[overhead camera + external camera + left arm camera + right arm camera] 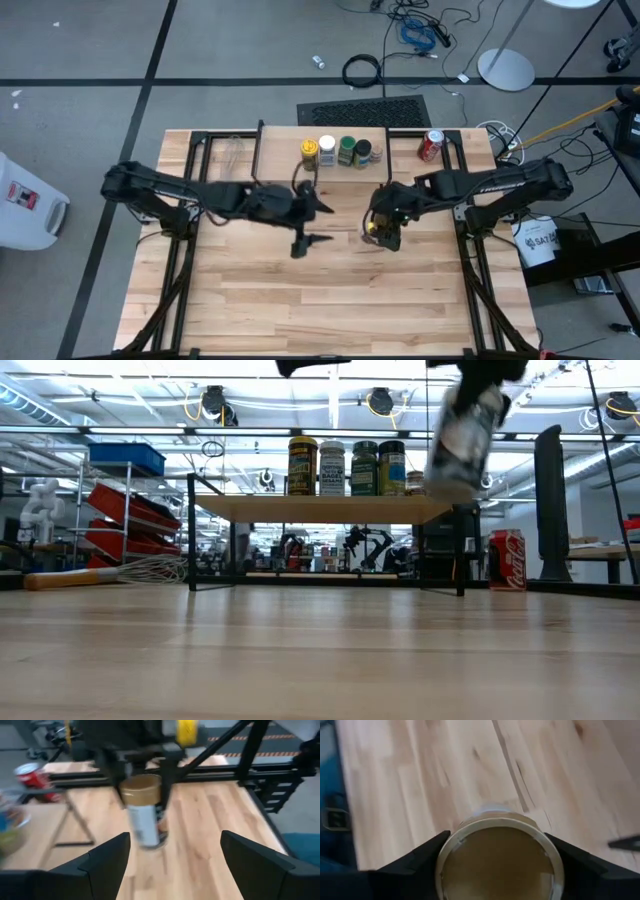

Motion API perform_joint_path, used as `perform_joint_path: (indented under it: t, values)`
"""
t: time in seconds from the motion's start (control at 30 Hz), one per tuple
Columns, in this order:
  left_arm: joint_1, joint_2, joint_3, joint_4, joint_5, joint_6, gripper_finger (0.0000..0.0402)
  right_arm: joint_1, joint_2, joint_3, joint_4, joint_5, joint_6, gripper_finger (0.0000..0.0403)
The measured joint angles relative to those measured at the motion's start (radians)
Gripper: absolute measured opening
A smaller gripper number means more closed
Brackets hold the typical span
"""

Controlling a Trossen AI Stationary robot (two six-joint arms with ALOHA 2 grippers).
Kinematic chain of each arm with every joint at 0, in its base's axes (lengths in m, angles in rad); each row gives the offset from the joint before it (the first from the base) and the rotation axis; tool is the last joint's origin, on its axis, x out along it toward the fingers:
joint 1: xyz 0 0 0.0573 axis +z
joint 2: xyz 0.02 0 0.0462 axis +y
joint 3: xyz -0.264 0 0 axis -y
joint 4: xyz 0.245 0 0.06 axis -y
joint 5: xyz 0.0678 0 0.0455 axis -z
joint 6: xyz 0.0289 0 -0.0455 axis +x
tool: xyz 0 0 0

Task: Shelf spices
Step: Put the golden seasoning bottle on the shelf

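Tan-lidded jar (145,812), upright, is clamped in the right gripper (383,231), near the shelf (320,509); left gripper (305,225) open.

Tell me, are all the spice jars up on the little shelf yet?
Almost. Four jars already stand in a row on the shelf, with a smaller fifth beside them. The right gripper holds one tan-lidded jar in the air, not shelved yet. The left gripper waits open nearby, holding nothing.
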Motion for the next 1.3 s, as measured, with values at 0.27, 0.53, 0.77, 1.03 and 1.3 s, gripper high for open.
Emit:
perform_joint_path:
  t: [0.27,0.53,0.77,1.03,1.3]
  values:
    - [-0.047,0.122,0.0,0.156,-0.038,-0.01,0.0352,0.057,-0.001,0.062,0.069,0.009,-0.03,0.0274]
    - [-0.051,0.239,0.0,0.225,-0.126,-0.108,0.0397,0.127,0.015,0.061,0.096,0.047,-0.043,0.0275]
    - [-0.057,0.27,0.001,0.28,-0.15,-0.156,0.04,0.144,0.049,0.061,0.136,0.062,-0.051,0.0276]
    - [-0.052,0.296,0.001,0.333,-0.156,-0.138,0.04,0.13,0.067,0.061,0.176,0.055,-0.097,0.0276]
    - [-0.042,0.299,0.001,0.332,-0.086,-0.125,0.04,0.122,0.067,0.061,0.209,0.055,-0.123,0.0276]
